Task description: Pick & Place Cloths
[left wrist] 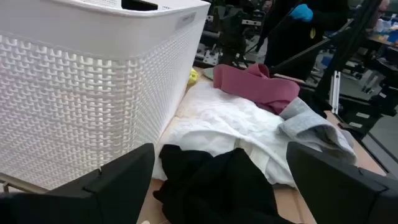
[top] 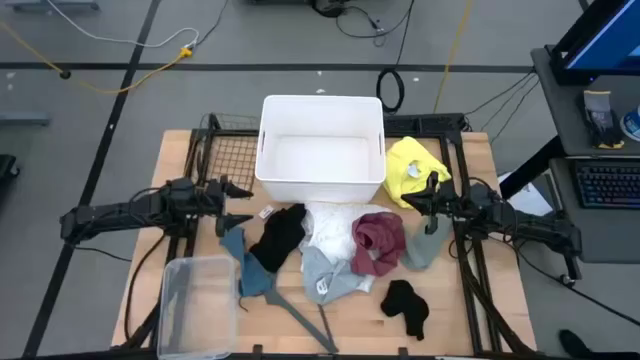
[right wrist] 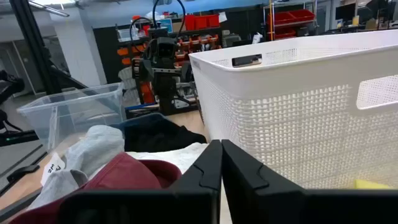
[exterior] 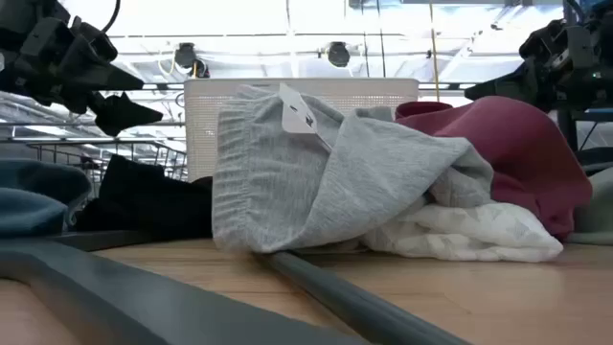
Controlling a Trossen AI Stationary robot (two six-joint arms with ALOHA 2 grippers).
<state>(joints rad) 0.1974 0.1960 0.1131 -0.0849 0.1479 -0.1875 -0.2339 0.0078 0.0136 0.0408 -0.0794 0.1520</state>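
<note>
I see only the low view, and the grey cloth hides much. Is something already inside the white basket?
Observer: No, from above the white basket shows nothing inside.
Operator: Are there cloths that I do not see?
Observer: Yes, a yellow cloth lies beside the basket, on the right arm's side.
Operator: Is the right tool open?
Observer: No, the right tool is shut and holds nothing.
</note>
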